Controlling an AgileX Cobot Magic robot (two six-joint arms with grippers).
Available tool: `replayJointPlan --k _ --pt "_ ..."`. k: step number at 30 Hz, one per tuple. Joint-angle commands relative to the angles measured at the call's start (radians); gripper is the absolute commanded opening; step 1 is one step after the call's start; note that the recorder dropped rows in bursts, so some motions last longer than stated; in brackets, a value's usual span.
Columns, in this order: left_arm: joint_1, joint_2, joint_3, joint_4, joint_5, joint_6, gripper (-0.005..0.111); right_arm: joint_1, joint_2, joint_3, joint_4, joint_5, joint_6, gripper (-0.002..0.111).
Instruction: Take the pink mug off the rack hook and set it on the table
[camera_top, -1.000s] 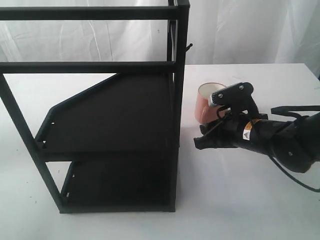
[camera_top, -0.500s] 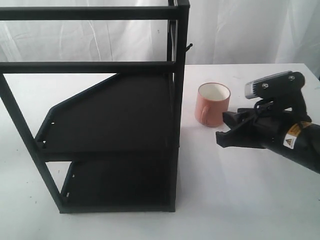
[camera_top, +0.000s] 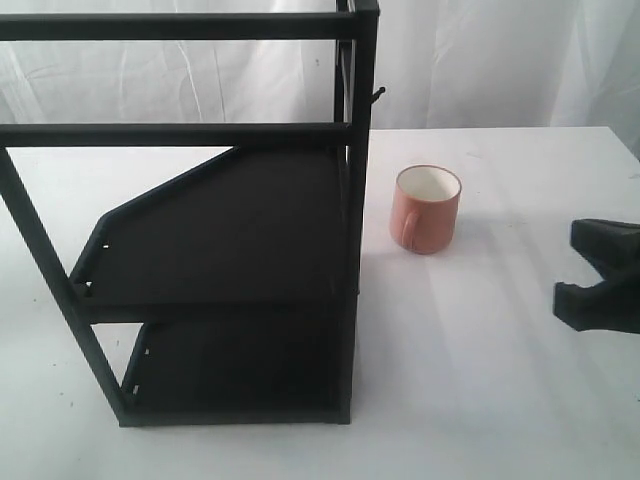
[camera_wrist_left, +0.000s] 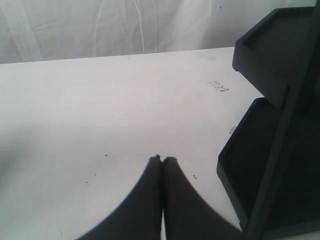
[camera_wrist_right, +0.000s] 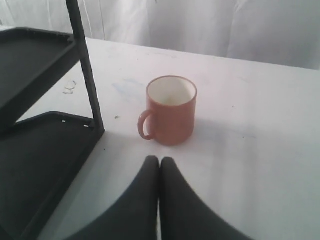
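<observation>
The pink mug (camera_top: 426, 210) stands upright on the white table (camera_top: 480, 380), just right of the black rack's corner post, handle toward the front. The rack hook (camera_top: 377, 94) juts bare from that post high up. In the right wrist view the mug (camera_wrist_right: 171, 111) sits a short way beyond my right gripper (camera_wrist_right: 160, 159), whose fingers press together with nothing between them. In the exterior view only the tip of the right gripper (camera_top: 568, 265) shows, at the right edge and well clear of the mug. My left gripper (camera_wrist_left: 162, 159) is shut and empty above bare table.
The tall black rack (camera_top: 215, 225) with two shelves fills the left half of the exterior view. Its lower shelf corner (camera_wrist_left: 235, 165) lies close beside the left gripper. A white curtain (camera_top: 480, 60) hangs behind the table.
The right gripper has let go of the mug and pulled back to the right, from beside the mug to the view's right edge. The mug stays standing on the table.
</observation>
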Motion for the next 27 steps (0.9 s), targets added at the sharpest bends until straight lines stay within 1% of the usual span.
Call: replayJointPlan --k 1,7,13,24,27 --pt "0.003 -0.004 0.004 0.002 -0.004 -0.001 0.0 -0.003 -0.209 0.006 0.005 0.141 0.008 0.0" --pt "0.003 -0.004 0.004 0.002 -0.004 -0.001 0.0 -0.003 -0.4 0.006 0.005 0.184 0.008 0.0" --pt "0.003 -0.004 0.004 0.002 -0.004 -0.001 0.0 -0.003 -0.509 0.006 0.005 0.184 0.008 0.0" --pt "0.003 -0.004 0.004 0.002 -0.004 -0.001 0.0 -0.003 -0.548 0.009 -0.004 0.184 0.006 0.0" --pt "0.003 -0.004 0.004 0.002 -0.004 -0.001 0.0 -0.003 -0.55 0.047 -0.001 0.151 -0.001 0.0"
